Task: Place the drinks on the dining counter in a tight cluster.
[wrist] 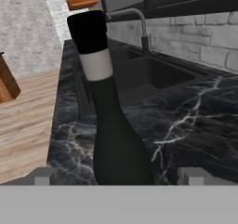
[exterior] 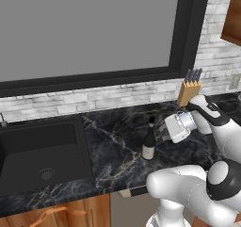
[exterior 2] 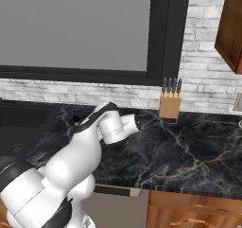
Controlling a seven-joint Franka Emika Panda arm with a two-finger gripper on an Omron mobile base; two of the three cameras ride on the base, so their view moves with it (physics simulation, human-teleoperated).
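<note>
A slim dark wine bottle point(exterior: 149, 143) with a white label stands upright on the black marble wall counter point(exterior: 117, 127), to the right of the sink. My gripper point(exterior: 163, 133) sits just to the right of the bottle at neck height, pointing sideways at it. In the hand view the bottle point(wrist: 111, 139) rises close in front, between the two spread fingertips point(wrist: 42, 176); the gripper point(wrist: 118, 176) is open and not touching it. In the right base view my arm covers the bottle. The dining counter is out of view.
A black sink point(exterior: 42, 160) is sunk into the counter at the left, its faucet point(wrist: 139, 23) behind it. A wooden knife block point(exterior: 188, 93) stands against the brick wall behind my hand. A large dark-framed window sits above. The counter's front edge lies just below the bottle.
</note>
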